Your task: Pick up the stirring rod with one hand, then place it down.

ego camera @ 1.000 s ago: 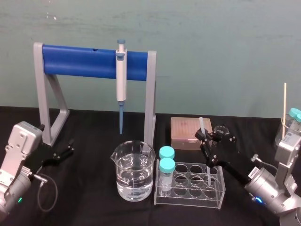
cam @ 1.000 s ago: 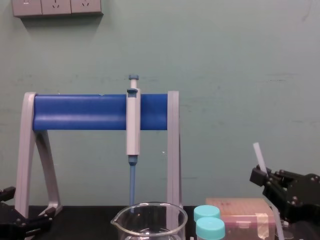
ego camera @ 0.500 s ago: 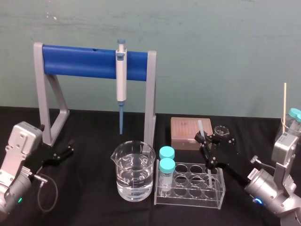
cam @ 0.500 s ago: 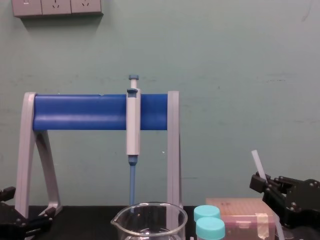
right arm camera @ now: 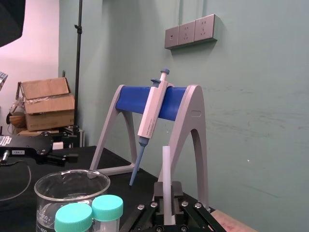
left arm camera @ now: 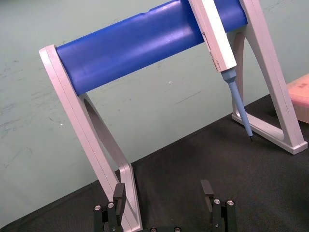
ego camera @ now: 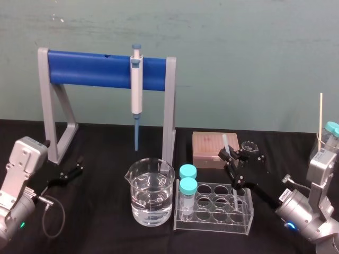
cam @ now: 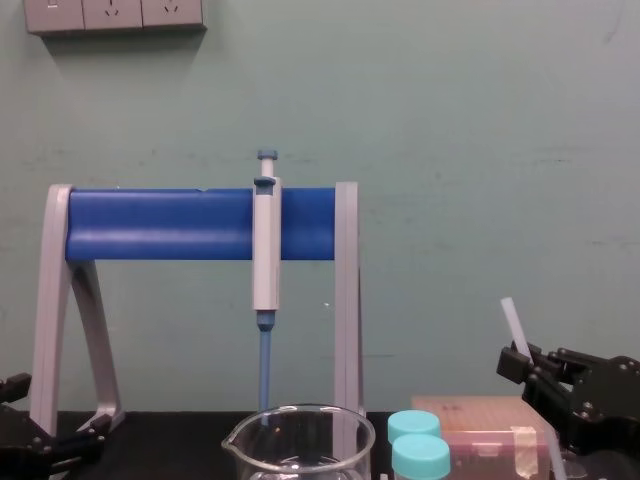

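right gripper (ego camera: 229, 156): reaches in from the robot's right, above the right end of the tube rack (ego camera: 214, 210) and in front of the tip box (ego camera: 208, 149). Jaws pinch the stirring rod (ego camera: 226, 144) between them; the grip is plain in the right wrist view (right arm camera: 165, 209).
stirring rod: held off the table, slightly off vertical, its top leaning toward the robot's left. The upper end stands free above the fingers (cam: 513, 322). The lower part runs down into a hole at the right end of the rack. Whether the tip touches the rack floor: cannot tell.
left gripper (ego camera: 74, 170): low over the black table (ego camera: 106, 153) on the robot's left, near the left foot of the stand (ego camera: 90, 69). Jaws spread, nothing between them; fingers (left arm camera: 119, 192) well apart in the left wrist view.
pipette (ego camera: 136, 87): hangs from the stand's blue bar, tip down.
beaker (ego camera: 150, 193): glass, part-filled with clear liquid, just left of the rack.
capped tubes (ego camera: 187, 186): two, teal caps, in the rack's left end, well apart from the rod.
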You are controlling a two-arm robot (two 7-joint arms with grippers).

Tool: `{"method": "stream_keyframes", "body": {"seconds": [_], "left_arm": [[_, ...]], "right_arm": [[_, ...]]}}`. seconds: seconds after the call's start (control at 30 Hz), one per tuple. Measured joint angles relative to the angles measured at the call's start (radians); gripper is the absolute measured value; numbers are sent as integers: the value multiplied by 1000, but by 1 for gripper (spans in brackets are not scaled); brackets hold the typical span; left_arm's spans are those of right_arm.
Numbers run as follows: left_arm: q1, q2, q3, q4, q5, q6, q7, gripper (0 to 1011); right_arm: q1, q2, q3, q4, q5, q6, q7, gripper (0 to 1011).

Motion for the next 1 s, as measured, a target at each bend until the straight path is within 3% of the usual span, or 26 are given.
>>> {"method": "stream_keyframes", "body": {"seconds": [0.3,0.87,1.0], "left_arm": [[0,0,0,0,0,0,0,1000],[0,0,0,0,0,0,0,1000],[0,0,0,0,0,0,0,1001]], "right_arm": [[0,0,0,0,1,-1,1,357],[0,0,0,0,2,-2,2,918],[0,0,0,0,2,-2,2,993]]}}
